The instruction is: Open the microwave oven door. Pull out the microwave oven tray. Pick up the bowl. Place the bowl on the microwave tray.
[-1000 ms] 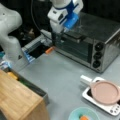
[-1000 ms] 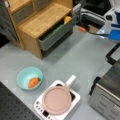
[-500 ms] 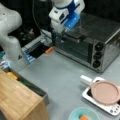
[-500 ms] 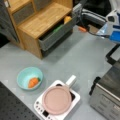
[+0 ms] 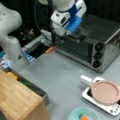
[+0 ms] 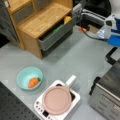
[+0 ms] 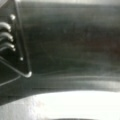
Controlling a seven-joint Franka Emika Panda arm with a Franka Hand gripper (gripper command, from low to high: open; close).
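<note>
One microwave oven (image 5: 96, 42) is seen at the far right of the counter (image 5: 65, 75) in a front view, with three black knobs (image 5: 97, 55) stacked down its right side and the microwave oven door (image 5: 72, 47) standing upright and shut. The gripper (image 5: 67, 32) is placed right at the top edge of that door, at the oven's upper left front corner, beneath the white and blue wrist of the arm; how far its fingers are parted cannot be told, and nothing is seen carried in it. The microwave oven tray is not visible in any view. One bowl (image 6: 29, 78) is found well apart from the gripper, near the counter's front edge, and is shown whole only in a front view, where one orange item (image 6: 33, 82) lies inside it; elsewhere only its upper part is caught at the bottom edge (image 5: 83, 114). Just beside the bowl, one pink pan (image 6: 57, 99) with a white handle is set on one small white appliance (image 6: 40, 110). One wooden cabinet (image 6: 37, 20) with an open drawer is seen at the counter's back left corner in a front view. Only a dark glass surface (image 7: 70, 42) with a bright band below it is given by the wrist view, along with three metal rods (image 7: 6, 37) at its left.
</note>
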